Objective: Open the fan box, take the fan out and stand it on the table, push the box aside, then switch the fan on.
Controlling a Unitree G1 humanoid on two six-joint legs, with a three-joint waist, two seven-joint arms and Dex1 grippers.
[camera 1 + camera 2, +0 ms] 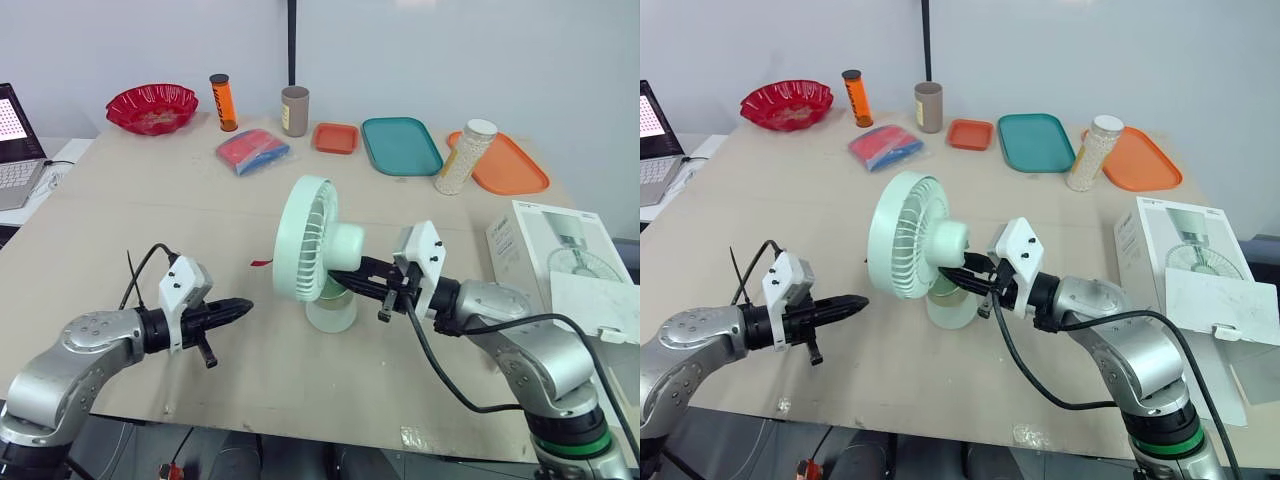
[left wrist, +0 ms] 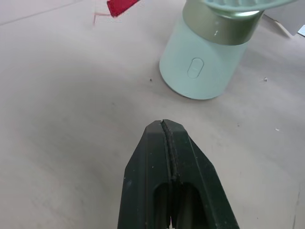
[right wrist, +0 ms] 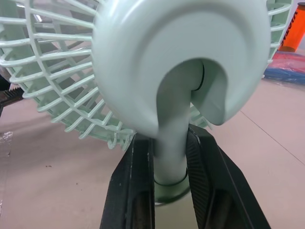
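A mint-green fan [image 1: 312, 248] stands upright on its round base [image 1: 331, 312] in the middle of the table. My right gripper [image 1: 350, 277] is shut on the fan's neck [image 3: 170, 152], with one black finger [image 3: 136, 191] on each side of it. My left gripper [image 1: 238, 308] is shut and empty, low over the table to the left of the fan. Its tip [image 2: 164, 128] points at the base, where an oval button [image 2: 195, 67] faces it. The white fan box [image 1: 560, 262] lies flat at the table's right edge.
Along the far edge sit a red bowl [image 1: 152, 107], an orange tube [image 1: 223, 102], a brown cup [image 1: 294, 110], a red-blue packet [image 1: 252, 150], a small orange tray [image 1: 335, 137], a teal tray [image 1: 401, 145], a jar [image 1: 464, 157] and an orange tray [image 1: 510, 165]. A laptop [image 1: 18, 145] is at left.
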